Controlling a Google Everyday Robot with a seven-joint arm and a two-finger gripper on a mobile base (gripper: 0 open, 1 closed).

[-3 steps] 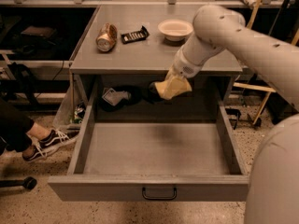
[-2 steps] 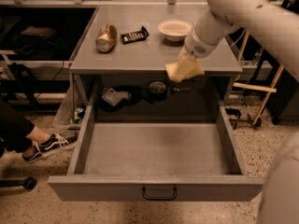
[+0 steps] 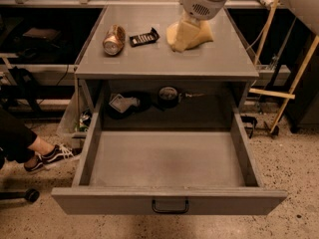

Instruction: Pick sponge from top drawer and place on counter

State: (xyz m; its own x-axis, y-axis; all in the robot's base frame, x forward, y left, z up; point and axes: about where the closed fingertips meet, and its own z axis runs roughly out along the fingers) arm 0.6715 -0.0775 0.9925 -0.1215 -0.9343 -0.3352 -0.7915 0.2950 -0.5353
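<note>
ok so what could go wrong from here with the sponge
The hand is above the back of the counter with the sponge under it. Whether the sponge touches the top is unclear, so a release might let it tumble. The can lies on its side nearby; a sideways arm sweep could roll it off, perhaps into the open top drawer below.

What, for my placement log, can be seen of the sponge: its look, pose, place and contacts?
The sponge is a pale-yellow, soft-looking foam block with uneven, bulging sides. It is tilted over the rear right part of the counter, to the right of a small black object. It is not in the open top drawer. It is directly under the gripper, whose white wrist hides the sponge's top. Whether its underside touches the counter cannot be told.
</note>
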